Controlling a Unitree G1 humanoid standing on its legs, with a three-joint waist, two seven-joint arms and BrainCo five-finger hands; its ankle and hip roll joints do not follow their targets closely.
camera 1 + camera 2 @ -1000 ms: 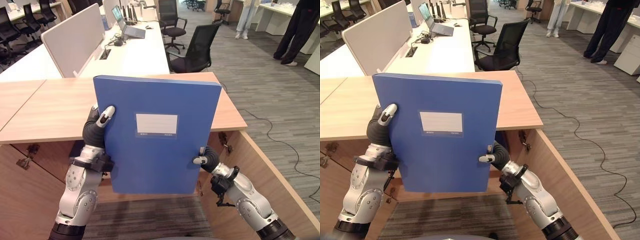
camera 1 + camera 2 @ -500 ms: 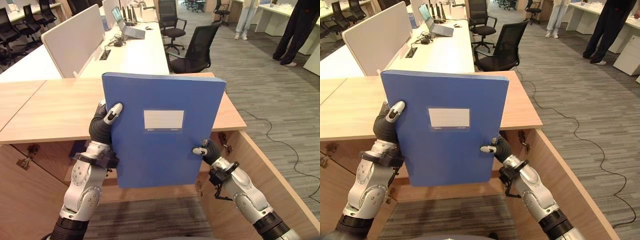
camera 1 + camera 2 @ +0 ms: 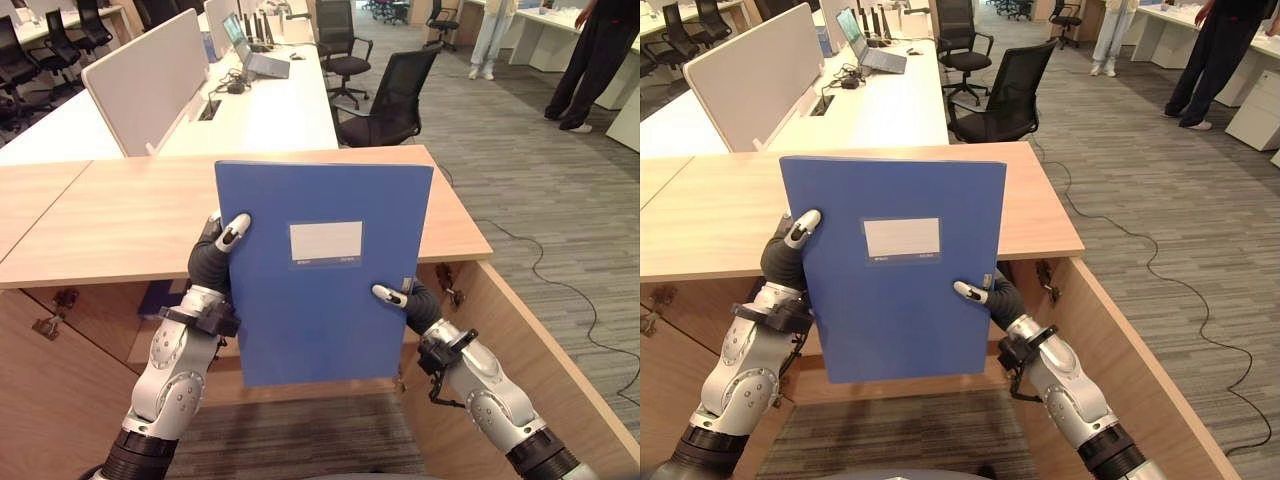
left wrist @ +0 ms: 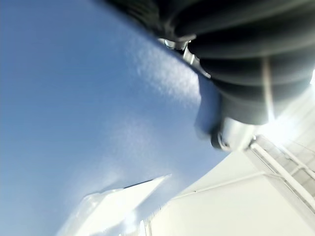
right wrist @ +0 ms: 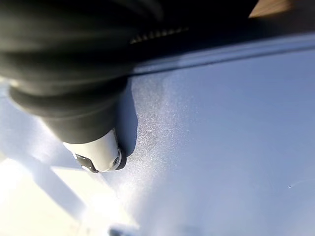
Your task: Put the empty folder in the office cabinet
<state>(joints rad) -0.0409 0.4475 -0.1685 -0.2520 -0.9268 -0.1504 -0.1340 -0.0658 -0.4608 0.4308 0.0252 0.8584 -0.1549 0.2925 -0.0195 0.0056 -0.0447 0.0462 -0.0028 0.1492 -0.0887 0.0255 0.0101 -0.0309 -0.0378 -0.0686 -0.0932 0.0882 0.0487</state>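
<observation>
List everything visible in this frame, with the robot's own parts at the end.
Blue rigid folder with a white label: one, blue, held upright over the near desk edge.
Light wooden desk: one, tan, under and behind the folder.
White office desks with a grey divider: a row, white, beyond the wooden desk.
Laptop: one, grey, on the white desk.
Black office chairs: several, black, right of the white desks.
People: two, standing far right; legs visible.
Left hand: pinching the folder's left edge.
Right hand: pinching its right edge.
</observation>
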